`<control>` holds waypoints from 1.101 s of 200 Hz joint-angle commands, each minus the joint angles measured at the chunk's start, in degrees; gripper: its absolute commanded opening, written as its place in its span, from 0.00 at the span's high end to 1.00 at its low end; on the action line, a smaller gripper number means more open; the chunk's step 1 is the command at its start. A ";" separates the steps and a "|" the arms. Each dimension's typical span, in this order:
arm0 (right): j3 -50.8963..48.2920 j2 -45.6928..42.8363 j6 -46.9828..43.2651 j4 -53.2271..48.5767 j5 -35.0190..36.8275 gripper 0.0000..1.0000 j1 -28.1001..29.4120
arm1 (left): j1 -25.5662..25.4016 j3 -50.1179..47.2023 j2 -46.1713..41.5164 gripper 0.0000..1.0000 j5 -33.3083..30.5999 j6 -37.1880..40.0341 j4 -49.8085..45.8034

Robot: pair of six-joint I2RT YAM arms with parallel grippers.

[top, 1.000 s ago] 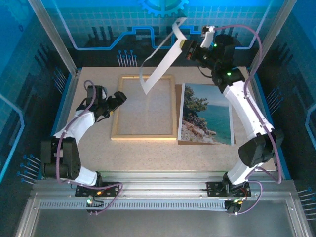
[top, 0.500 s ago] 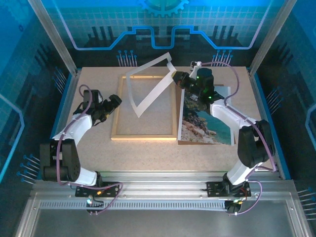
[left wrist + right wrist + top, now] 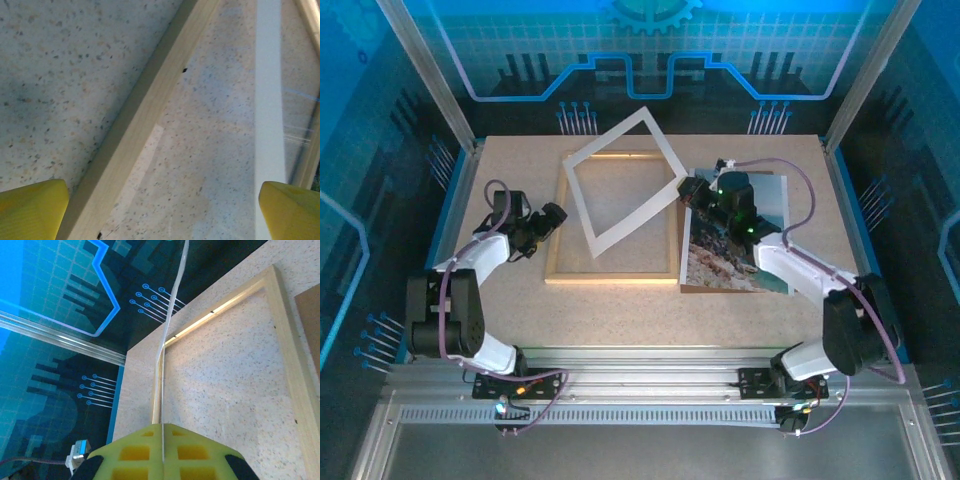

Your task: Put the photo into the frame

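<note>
Speckled tabletop (image 3: 620, 310), blue-lit walls around it. Left gripper (image 3: 552, 215) hangs with its fingers (image 3: 32, 210) wide apart. The frame (image 3: 612, 276) lies flat, its left rail running between them. Right gripper (image 3: 688, 190) is pinched tight on a corner of the white mat (image 3: 586, 208), which tilts out over the frame ahead of its fingertips. The photo (image 3: 720, 262) lies just beneath and behind those fingers, on a brown board (image 3: 310, 305).

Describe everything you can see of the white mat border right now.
The white mat border is a thin white rectangle with an open centre, card-like. The right end effector is shut on its right corner, holding it tilted and skewed over the frame. Whether its low corner touches the frame is unclear.
</note>
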 commanded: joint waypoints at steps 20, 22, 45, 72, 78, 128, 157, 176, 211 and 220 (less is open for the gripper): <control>-3.89 -5.35 -0.36 -6.03 7.78 1.00 1.89 | 0.76 -1.28 0.55 0.01 -1.58 1.41 0.57; -4.01 -5.44 -0.23 -6.28 7.96 1.00 1.96 | 0.76 -1.29 0.60 0.01 -1.62 1.41 0.61; -6.24 -5.39 1.87 -5.31 8.58 1.00 2.69 | 0.77 -1.56 1.19 0.01 -1.04 0.91 1.30; -6.79 -4.31 4.50 -5.27 8.08 1.00 3.15 | 0.76 -1.62 1.94 0.01 0.03 0.48 1.83; -6.89 -4.31 5.04 -5.56 8.37 1.00 3.41 | 0.76 -1.71 2.05 0.01 0.23 0.40 1.96; -8.98 -7.69 9.68 -11.46 18.12 1.00 8.58 | 0.63 -3.25 2.38 0.01 2.16 -0.23 3.76; -9.18 -7.23 11.09 -11.62 22.40 1.00 12.21 | -0.26 -4.27 2.48 0.01 3.69 -0.88 4.76; -9.15 -6.88 11.21 -11.18 25.65 1.00 13.69 | -1.34 -4.84 2.42 0.01 4.21 -1.24 4.93; -9.88 -6.37 10.58 -7.72 32.65 1.00 16.19 | -4.42 -6.32 2.09 0.01 4.88 -2.73 5.80; -9.96 -5.81 10.85 -7.07 33.94 1.00 16.69 | -5.09 -6.69 1.99 0.01 5.11 -3.25 5.96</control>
